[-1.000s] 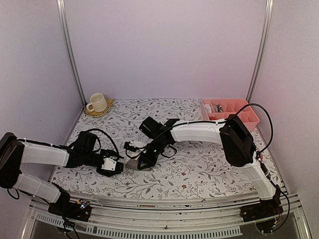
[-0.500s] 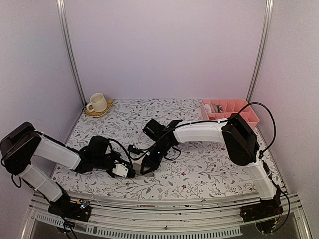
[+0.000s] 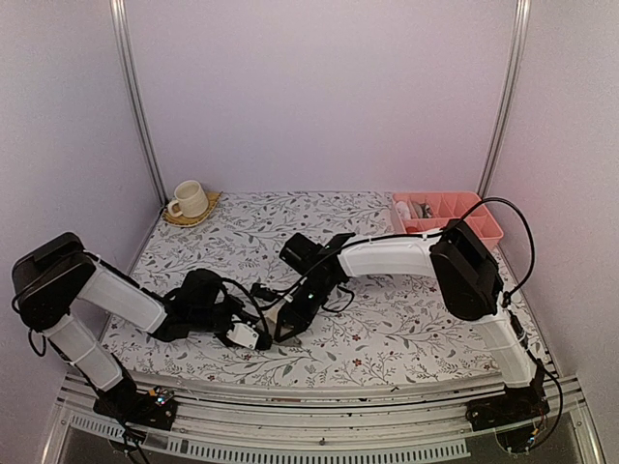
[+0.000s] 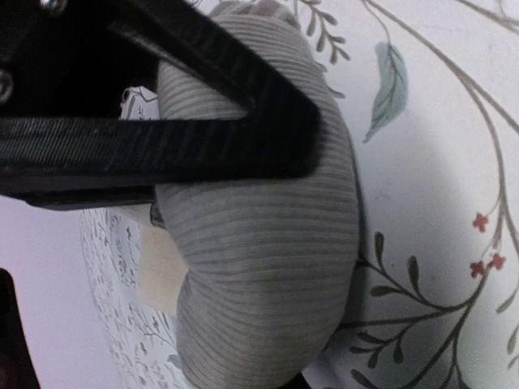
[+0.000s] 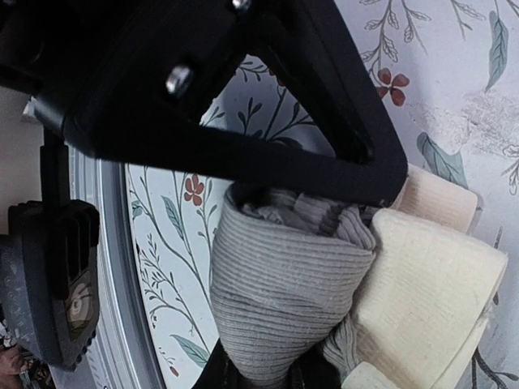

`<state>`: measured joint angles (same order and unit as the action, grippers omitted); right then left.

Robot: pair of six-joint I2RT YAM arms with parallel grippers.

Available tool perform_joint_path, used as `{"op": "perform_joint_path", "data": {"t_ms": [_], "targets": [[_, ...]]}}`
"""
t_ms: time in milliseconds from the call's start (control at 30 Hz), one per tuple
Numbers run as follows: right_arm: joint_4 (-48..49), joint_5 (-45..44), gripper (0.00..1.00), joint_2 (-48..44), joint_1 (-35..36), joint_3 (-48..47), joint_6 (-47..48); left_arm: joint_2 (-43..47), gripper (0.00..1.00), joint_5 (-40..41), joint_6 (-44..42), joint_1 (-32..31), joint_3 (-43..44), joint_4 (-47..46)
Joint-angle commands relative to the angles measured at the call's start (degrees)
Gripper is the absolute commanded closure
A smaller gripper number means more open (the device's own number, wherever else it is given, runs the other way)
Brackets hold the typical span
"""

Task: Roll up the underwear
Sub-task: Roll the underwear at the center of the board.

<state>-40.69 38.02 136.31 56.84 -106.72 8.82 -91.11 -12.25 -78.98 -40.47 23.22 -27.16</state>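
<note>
1. Nearest, left of centre on the floral table (image 3: 406, 338), the left gripper (image 3: 255, 337) is clenched on the rolled taupe underwear (image 4: 268, 243).
2. Just right of it, the right gripper (image 3: 288, 327) pinches the same roll, beside its cream waistband (image 5: 430, 275).
3. Far left stands a cup (image 3: 188, 199); far right, a pink tray (image 3: 481, 224).

Plain pale walls (image 3: 319, 97) with a faint lilac-pink cast close in the back and both sides. Slim metal posts (image 3: 135, 106) stand in the two rear corners. The surface (image 3: 387, 338) wears a white cloth printed with leafy sprigs and small red flowers. A metal rail (image 3: 319, 411) runs along its near edge. The light is soft and even.
</note>
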Motion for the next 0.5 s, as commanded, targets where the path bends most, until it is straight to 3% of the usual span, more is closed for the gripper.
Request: {"op": "perform_joint_path", "data": {"t_ms": [0,67,100,300,467], "targets": [[-2.79,1.14,0.94,5.19,-0.81,0.73,-0.05,0.85,0.74,0.99,0.22,-0.48,-2.39,-5.96],[-2.25,1.7,0.94,5.68,-1.43,1.62,-0.57,2.85,0.54,0.04,-0.6,0.25,-4.31,-7.74],[-1.97,2.04,0.94,5.91,-1.72,1.96,-0.78,4.11,0.5,-1.0,-0.82,0.81,-5.18,-8.07],[-1.2,3.11,0.94,6.59,-2.29,1.8,-2.76,9.86,0.39,-6.65,-2.57,4.53,-7.68,-5.78],[-0.68,3.57,0.93,6.69,-2.79,1.43,-4.33,13.03,0.37,-10.44,-6.04,4.7,-9.36,-4.07]]}}
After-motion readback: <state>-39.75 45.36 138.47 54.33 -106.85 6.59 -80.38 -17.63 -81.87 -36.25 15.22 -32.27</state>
